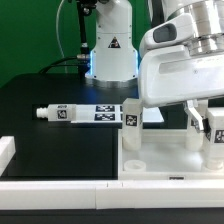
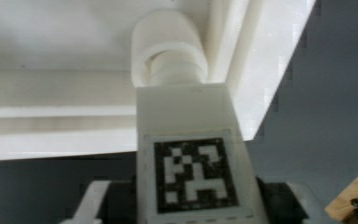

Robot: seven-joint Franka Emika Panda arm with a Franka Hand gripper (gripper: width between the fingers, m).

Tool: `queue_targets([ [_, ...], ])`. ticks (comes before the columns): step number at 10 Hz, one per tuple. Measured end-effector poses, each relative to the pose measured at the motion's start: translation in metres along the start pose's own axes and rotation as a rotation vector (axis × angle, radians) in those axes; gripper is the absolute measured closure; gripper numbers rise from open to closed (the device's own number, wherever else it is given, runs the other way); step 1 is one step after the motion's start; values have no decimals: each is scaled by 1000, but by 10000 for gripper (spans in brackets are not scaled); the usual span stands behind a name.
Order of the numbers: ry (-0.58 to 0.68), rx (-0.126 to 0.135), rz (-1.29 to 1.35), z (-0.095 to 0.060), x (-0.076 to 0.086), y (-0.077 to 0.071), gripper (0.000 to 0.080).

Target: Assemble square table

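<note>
The white square slab (image 1: 160, 160) lies at the exterior view's lower right. One tagged white leg (image 1: 131, 116) stands upright at its corner on the exterior view's left. My gripper (image 1: 204, 118) hangs over the slab's right side, shut on another tagged leg (image 1: 215, 130). In the wrist view the gripper (image 2: 194, 206) clamps this leg (image 2: 194, 150) on both sides. The leg's far end meets a round socket (image 2: 172, 62) in a rimmed corner of the slab (image 2: 60, 110). A third leg (image 1: 55, 114) lies flat on the black table.
The marker board (image 1: 105, 112) lies flat behind the slab, next to the lying leg. A long white bar (image 1: 60, 190) runs along the front edge and another (image 1: 8, 150) sits at the left. The robot base (image 1: 110, 50) stands at the back.
</note>
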State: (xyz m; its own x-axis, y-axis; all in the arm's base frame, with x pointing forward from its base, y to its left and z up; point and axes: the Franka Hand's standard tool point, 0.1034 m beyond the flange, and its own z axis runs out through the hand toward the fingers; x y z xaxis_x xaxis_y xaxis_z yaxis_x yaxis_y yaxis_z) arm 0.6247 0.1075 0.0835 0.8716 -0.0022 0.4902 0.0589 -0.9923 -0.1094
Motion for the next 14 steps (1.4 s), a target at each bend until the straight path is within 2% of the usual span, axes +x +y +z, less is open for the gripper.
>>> queue_targets([
  [2,-4,-1,0,7,-6,0,512],
  [8,22,-5,1,9,-4,-1,512],
  [10,-22,3,1,8,-5,-4,261],
  [11,-62,11,-6,0,-1,-9,261],
  [12,-129,18,-7,-5,2,-10,171],
  [14,-288,36,17,-9,12,0,151],
])
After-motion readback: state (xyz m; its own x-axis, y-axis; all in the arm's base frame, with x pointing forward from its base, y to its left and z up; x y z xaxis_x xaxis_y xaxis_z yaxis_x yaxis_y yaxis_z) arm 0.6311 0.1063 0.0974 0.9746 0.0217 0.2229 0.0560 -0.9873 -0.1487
